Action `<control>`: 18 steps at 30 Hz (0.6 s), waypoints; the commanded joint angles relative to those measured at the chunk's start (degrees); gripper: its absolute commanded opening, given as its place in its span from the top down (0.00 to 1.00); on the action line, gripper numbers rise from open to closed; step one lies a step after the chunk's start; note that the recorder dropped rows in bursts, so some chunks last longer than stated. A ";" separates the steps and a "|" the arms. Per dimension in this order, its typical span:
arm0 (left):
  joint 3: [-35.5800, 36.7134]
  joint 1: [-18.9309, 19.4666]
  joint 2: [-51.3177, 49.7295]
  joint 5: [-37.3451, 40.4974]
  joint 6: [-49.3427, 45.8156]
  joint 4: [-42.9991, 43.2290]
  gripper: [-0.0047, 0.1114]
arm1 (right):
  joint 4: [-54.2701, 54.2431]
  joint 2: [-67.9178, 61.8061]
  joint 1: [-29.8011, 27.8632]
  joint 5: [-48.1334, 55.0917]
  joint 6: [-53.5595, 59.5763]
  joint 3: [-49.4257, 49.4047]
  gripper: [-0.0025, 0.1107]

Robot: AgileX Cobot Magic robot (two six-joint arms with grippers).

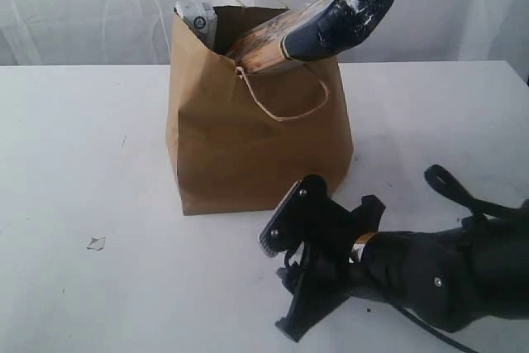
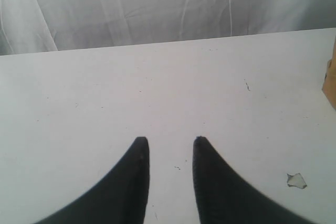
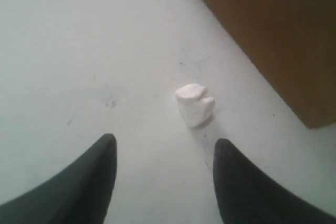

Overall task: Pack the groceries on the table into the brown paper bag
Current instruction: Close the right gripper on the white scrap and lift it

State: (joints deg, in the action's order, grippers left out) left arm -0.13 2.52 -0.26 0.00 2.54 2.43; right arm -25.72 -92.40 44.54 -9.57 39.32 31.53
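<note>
On the left, the left gripper (image 2: 170, 140) hangs well above the tabletop (image 2: 105, 87), its jaws a little apart with nothing between them. It looks parked out of the way rather than aimed at anything. A small torn white scrap (image 2: 296, 180) lies just beside one fingertip, on the bag's side. Only an edge of the brown paper bag (image 2: 331, 85) shows farther off that way, well apart from this gripper.

In the middle, the bag stands upright with its mouth open. The long navy-tan packet (image 1: 331, 22) leans out of it, tan end inside and dark end highest, tilted toward the right arm's side. It is probably too long to sink in whole. A grey-silver pack corner (image 1: 197, 18) pokes up at the opposite side of the mouth. What else is inside cannot be seen.

On the right, the right gripper (image 3: 165, 140) lies close to the tabletop, jaws partly open and empty, pointing toward the foot of the bag. The bag's lower wall is near, ahead and off to one side, and the packet is well above and beyond it. A small white crumpled lump (image 3: 194, 104) sits just ahead of the fingertips, between gripper and bag. No loose grocery but that lump shows in these views, so the packing looks nearly done.
</note>
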 commanded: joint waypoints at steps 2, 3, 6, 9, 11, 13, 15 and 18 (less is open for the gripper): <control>0.13 0.22 0.26 0.00 0.19 -0.48 0.66 | 0.24 -2.23 0.09 -2.42 -10.49 2.97 0.53; 0.13 0.22 0.26 0.00 0.19 -0.48 0.66 | 0.24 -2.58 0.09 -2.42 -11.44 3.26 0.53; 0.13 0.22 0.26 0.00 0.19 -0.48 0.66 | 0.24 -3.73 0.09 -2.55 -11.57 3.82 0.55; 0.13 0.22 0.26 0.00 0.19 -0.48 0.66 | 0.24 -4.84 0.09 -2.55 -11.57 4.48 0.56; 0.13 0.22 0.26 0.00 0.19 -0.48 0.66 | 0.24 -5.83 0.09 -2.95 -11.57 4.72 0.56; 0.13 0.22 0.26 0.00 0.19 -0.48 0.66 | 0.24 -6.85 0.09 -4.36 -12.35 4.72 0.56; 0.13 0.22 0.26 0.00 0.19 -0.48 0.66 | 0.24 -8.16 0.09 -5.39 -12.39 5.26 0.56; 0.13 0.22 0.26 0.00 0.19 -0.48 0.66 | 0.24 -10.08 0.09 -5.93 -12.59 6.41 0.56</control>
State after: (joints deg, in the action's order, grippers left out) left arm -0.13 2.52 -0.26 0.00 2.54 2.43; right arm -25.63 -101.06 44.54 -14.14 27.35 36.77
